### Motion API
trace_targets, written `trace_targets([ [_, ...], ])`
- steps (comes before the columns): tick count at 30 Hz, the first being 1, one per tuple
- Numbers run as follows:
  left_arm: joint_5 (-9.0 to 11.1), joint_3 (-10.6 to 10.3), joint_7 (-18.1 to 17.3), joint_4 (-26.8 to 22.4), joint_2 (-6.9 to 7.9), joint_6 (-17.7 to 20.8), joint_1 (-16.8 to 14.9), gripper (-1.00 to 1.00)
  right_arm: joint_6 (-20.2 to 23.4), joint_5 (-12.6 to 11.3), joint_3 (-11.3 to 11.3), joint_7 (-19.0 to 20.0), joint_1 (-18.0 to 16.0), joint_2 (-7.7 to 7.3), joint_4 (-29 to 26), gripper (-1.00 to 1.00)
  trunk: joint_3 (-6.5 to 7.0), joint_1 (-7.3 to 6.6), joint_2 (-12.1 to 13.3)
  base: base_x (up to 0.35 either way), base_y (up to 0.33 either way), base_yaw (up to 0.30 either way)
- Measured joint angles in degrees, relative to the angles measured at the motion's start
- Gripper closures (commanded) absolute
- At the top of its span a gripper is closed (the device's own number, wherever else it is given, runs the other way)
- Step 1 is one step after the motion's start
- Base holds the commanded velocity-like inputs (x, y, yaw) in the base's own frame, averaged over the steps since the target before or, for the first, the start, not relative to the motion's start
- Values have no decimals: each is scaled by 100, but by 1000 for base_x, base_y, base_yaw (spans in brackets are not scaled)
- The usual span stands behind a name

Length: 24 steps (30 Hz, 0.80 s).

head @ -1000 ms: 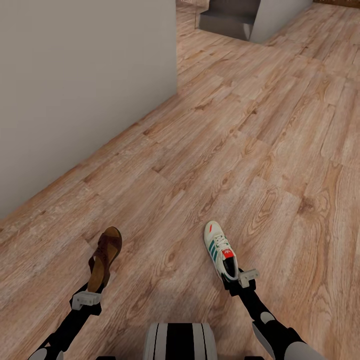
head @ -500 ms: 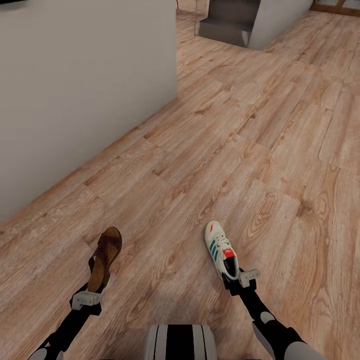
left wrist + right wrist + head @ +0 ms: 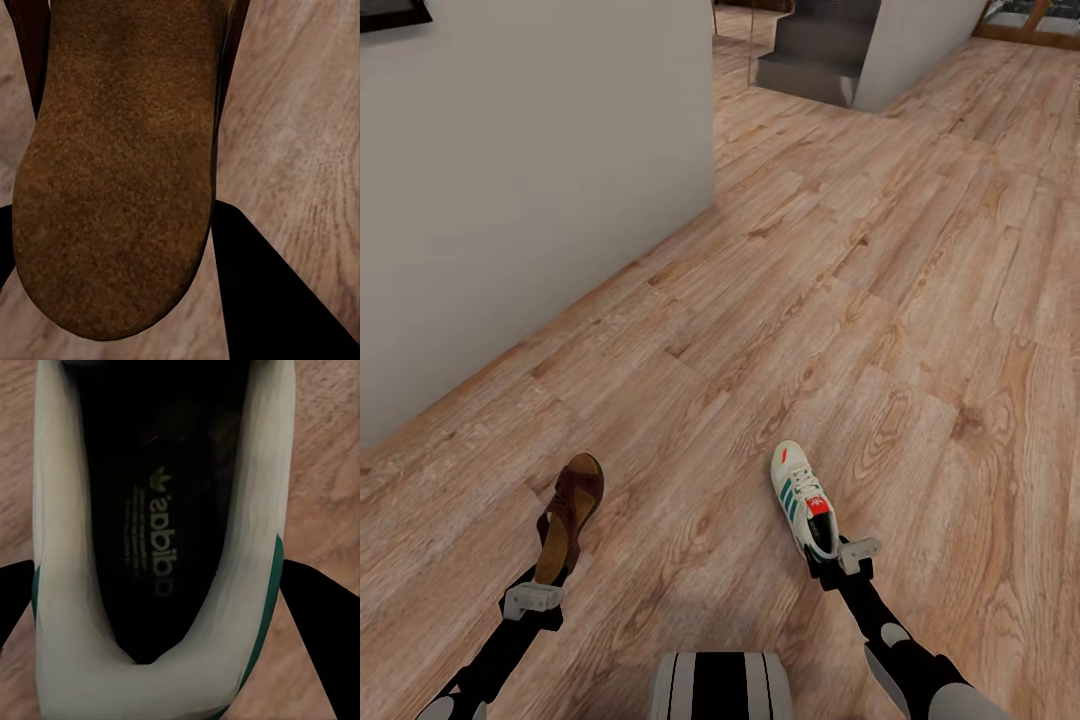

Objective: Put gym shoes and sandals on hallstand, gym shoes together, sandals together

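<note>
The corridor floor is made of warm brown wood-grain planks that run diagonally away toward the far end of the room. On the left, a pale grey wall stands directly on the planks and ends at a sharp corner. Farther back, dark grey steps rest on the floor next to a light grey panel. At the far right corner, a wooden door frame meets the planks. The wood grain is also visible in the left wrist view and in the right wrist view.
</note>
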Motion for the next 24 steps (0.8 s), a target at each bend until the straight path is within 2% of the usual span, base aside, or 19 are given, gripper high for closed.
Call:
trace_targets([
  [24, -6, -6, 0, 0, 0, 0, 0, 100, 0, 0, 0, -2, 2, -8, -11, 100, 211, 0, 0, 0, 0, 0],
])
